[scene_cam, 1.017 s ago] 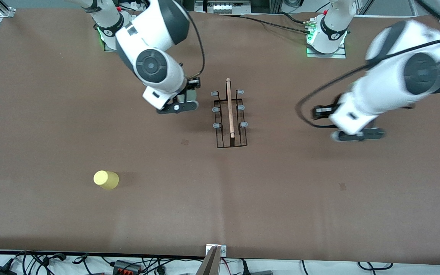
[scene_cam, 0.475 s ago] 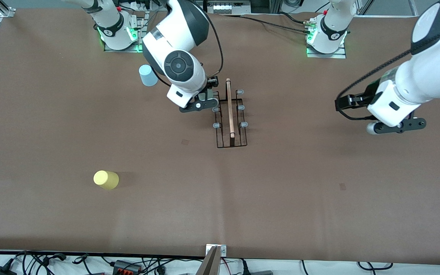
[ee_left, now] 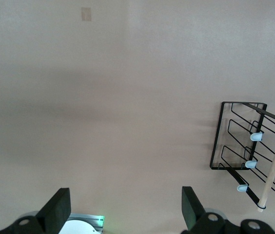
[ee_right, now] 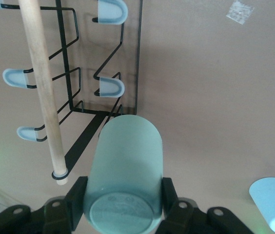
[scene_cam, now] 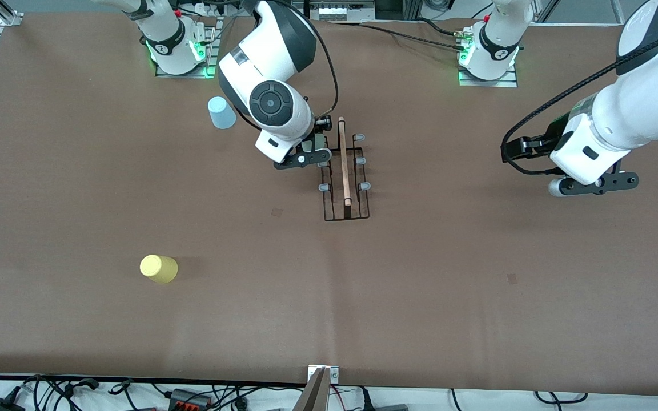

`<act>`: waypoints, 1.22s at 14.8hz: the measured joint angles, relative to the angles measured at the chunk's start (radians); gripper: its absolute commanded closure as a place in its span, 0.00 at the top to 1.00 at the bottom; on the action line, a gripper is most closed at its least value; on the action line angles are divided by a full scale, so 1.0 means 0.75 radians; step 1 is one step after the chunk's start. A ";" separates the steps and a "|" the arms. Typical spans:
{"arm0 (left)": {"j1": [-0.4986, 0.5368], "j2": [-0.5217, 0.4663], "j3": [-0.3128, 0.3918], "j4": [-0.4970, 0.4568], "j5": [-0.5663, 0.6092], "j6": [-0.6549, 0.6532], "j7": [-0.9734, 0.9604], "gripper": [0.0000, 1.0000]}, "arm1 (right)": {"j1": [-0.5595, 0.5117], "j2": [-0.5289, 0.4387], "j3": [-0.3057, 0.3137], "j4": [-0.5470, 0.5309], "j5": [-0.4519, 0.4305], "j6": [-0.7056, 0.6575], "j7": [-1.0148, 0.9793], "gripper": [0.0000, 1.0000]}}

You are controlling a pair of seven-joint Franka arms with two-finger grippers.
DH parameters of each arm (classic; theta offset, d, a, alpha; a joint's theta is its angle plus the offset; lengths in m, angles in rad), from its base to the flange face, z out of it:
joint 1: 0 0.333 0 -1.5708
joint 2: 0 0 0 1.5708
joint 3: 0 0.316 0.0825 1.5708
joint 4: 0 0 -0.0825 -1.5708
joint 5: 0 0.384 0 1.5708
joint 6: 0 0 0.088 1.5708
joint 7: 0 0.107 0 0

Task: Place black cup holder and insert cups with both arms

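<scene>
The black cup holder [scene_cam: 345, 212] stands mid-table, its wooden rod [scene_cam: 343, 162] along the top. My right gripper [scene_cam: 304, 158] hovers over the rack's pegs on the right arm's side. It is shut on the sage green cup [ee_right: 125, 161], whose base faces the wrist camera; the rack [ee_right: 69, 73] lies just beneath. My left gripper [scene_cam: 593, 185] hangs open and holds nothing over bare table toward the left arm's end; its fingers [ee_left: 54, 217] are wide apart, and the rack [ee_left: 245, 141] shows farther off. A light blue cup [scene_cam: 221, 112] and a yellow cup [scene_cam: 159, 268] stand on the table.
The blue cup [ee_right: 274, 202] stands close to the right arm's elbow, farther from the front camera than the rack. The yellow cup stands alone, much nearer the camera, toward the right arm's end. Cables and the arm bases [scene_cam: 488, 63] line the table's edges.
The right gripper carried the green cup sideways to the rack's pegs, uncovering the blue cup. The left gripper drew away from the rack toward its own end and opened fully.
</scene>
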 measured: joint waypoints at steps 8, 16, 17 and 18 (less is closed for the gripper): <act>-0.422 -0.192 0.541 -0.127 -0.016 0.127 0.001 1.00 | 0.018 0.021 0.000 0.000 0.000 0.034 0.001 0.29; -0.551 -0.346 0.810 -0.351 -0.124 0.212 0.120 1.00 | 0.036 0.032 0.000 0.000 0.000 0.035 0.001 0.29; -0.552 -0.351 0.812 -0.353 -0.124 0.212 0.122 1.00 | 0.037 0.034 0.000 0.000 0.000 0.035 0.001 0.29; -0.553 -0.354 0.813 -0.353 -0.125 0.212 0.122 1.00 | 0.037 0.037 0.000 0.000 0.000 0.035 0.001 0.29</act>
